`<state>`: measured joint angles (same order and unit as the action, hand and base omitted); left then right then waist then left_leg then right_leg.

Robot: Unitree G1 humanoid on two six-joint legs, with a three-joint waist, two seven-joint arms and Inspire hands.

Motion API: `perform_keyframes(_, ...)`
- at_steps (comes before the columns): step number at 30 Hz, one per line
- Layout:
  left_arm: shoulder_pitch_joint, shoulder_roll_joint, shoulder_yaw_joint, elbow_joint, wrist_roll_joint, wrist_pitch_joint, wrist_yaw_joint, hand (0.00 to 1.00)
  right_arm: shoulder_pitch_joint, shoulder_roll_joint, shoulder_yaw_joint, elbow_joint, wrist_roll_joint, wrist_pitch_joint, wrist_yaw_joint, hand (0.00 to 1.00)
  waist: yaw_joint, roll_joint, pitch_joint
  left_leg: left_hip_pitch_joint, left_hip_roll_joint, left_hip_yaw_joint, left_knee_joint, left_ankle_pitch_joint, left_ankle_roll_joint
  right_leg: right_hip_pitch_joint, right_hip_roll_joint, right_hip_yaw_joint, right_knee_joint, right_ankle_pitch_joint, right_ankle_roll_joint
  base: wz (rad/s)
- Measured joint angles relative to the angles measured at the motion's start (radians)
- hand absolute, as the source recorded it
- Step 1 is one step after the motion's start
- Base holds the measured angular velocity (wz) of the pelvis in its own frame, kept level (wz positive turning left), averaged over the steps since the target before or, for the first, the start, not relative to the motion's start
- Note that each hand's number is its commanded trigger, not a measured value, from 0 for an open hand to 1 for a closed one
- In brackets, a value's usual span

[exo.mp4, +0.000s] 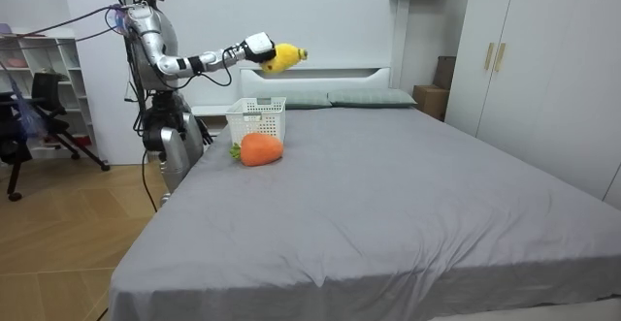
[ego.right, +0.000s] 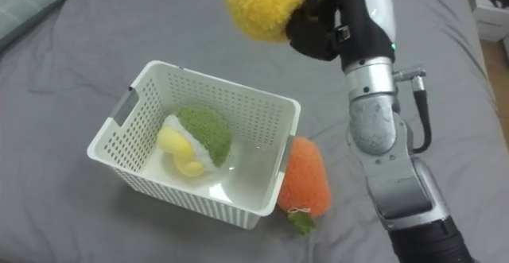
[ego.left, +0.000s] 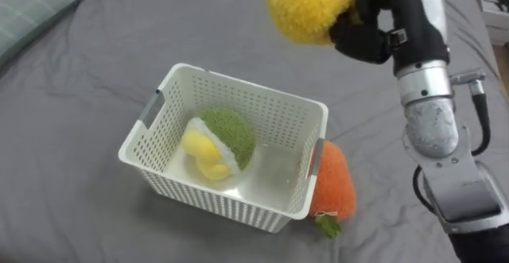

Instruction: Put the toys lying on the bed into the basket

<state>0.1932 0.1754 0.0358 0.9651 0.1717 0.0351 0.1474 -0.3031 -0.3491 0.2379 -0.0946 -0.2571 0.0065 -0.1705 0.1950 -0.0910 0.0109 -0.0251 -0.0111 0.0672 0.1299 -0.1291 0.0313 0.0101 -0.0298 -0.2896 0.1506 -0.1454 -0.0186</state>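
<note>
Grey sheets cover the bed (ego.left: 79, 96), and above it the yellow plush toy (ego.left: 306, 7) hangs in the air, clutched by the right hand (ego.left: 362, 32), whose dark fingers curl into its side. It sits up and to the right of the white basket (ego.left: 215, 199), not over the opening. One green-and-yellow toy (ego.left: 227, 136) already lies inside the basket. An orange carrot toy (ego.left: 334, 183) lies on the sheet against the basket's right wall, not yet collected. So roughly one toy is done, one is in transit and one is left. The yellow toy's top is cut off, and the plush hides the fingertips.
</note>
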Motion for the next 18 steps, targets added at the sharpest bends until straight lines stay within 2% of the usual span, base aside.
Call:
perform_keyframes(2, -0.007, -0.001, 0.0, 0.001, 0.0, 0.0, -0.002, 0.0, 0.0, 0.011, 0.032, 0.0, -0.031, 0.002, 0.036, 1.0, 0.006, 0.003, 0.0021, 0.001, 0.0, -0.003, 0.001, -0.001, 0.001, 0.005, -0.001, -0.006, 0.0, 0.0, 0.0, 0.08)
perform_keyframes(7, -0.025, -0.005, -0.002, 0.022, -0.001, 0.0, -0.004, 0.0, 0.0, 0.077, 0.103, 0.0, -0.105, 0.007, 0.106, 1.0, 0.028, 0.007, 0.0033, 0.001, -0.001, -0.016, 0.005, -0.001, 0.001, 0.008, -0.001, -0.012, 0.0, 0.0, 0.0, 0.04)
perform_keyframes(12, -0.026, -0.007, -0.003, 0.022, -0.001, 0.0, -0.005, 0.0, 0.001, 0.089, 0.162, 0.004, -0.099, 0.009, 0.17, 1.0, 0.051, 0.005, 0.0025, 0.001, -0.002, -0.019, 0.007, -0.001, 0.001, 0.009, -0.001, -0.013, 0.0, 0.0, 0.0, 0.0)
perform_keyframes(18, -0.042, -0.007, -0.021, 0.022, -0.002, 0.008, -0.005, 0.0, 0.014, 0.118, 0.216, 0.026, -0.101, 0.044, 0.262, 1.0, 0.055, 0.005, 0.0025, -0.003, -0.003, -0.019, 0.006, -0.001, 0.001, 0.008, -0.002, -0.015, 0.0, 0.0, 0.0, 0.0)
